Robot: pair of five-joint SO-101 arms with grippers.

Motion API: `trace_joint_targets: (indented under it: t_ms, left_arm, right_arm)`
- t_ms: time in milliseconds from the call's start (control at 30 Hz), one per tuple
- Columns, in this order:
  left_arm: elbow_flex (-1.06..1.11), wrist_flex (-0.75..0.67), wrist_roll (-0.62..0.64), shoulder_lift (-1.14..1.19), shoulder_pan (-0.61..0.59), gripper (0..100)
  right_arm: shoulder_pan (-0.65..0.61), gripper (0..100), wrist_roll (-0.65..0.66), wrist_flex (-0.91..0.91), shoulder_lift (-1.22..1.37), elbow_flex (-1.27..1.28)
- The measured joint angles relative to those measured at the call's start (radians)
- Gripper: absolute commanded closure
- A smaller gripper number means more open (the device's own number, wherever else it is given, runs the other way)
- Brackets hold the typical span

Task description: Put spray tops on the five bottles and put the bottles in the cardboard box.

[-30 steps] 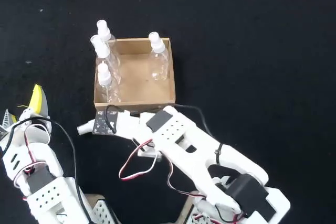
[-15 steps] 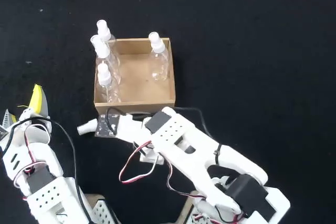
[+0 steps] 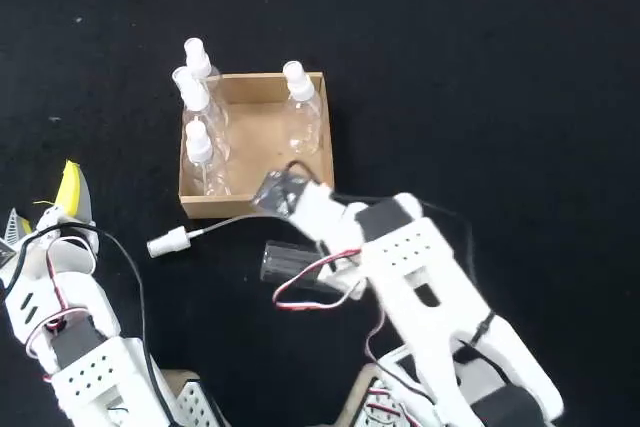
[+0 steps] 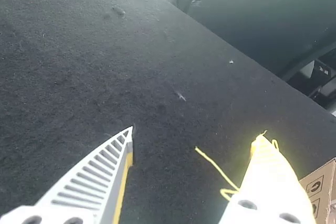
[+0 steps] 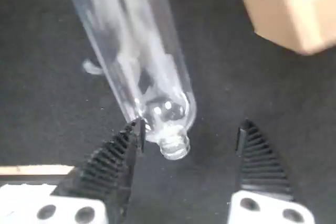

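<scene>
leaving spray top (image 3: 168, 243), right pincer (image 5: 191, 125) gapes over bottle (image 5: 134, 56)

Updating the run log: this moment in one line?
right gripper open at uncapped lying bottle | spray top loose on table | left gripper open

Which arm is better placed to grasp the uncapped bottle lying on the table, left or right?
Right, probably. The right hand, open, hangs over the lying bottle, straddling its neck. The left hand is open over bare table, apart from bottle and spray top.
</scene>
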Motion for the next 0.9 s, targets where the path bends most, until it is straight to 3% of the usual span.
trace_joint_targets:
  t_ms: [333,567,900]
  left_arm:
    - [0.000,0.000,0.000,0.000,0.000,76]
    - [0.000,0.000,0.000,0.000,0.000,76]
    - [0.000,0.000,0.000,0.000,0.000,76]
  right_arm:
    - [-0.227,69.0,-0.057,0.051,0.000,-0.069]
    - [-0.316,69.1,-0.072,-0.152,0.000,0.098]
    - [-0.319,69.3,-0.072,-0.341,0.000,0.264]
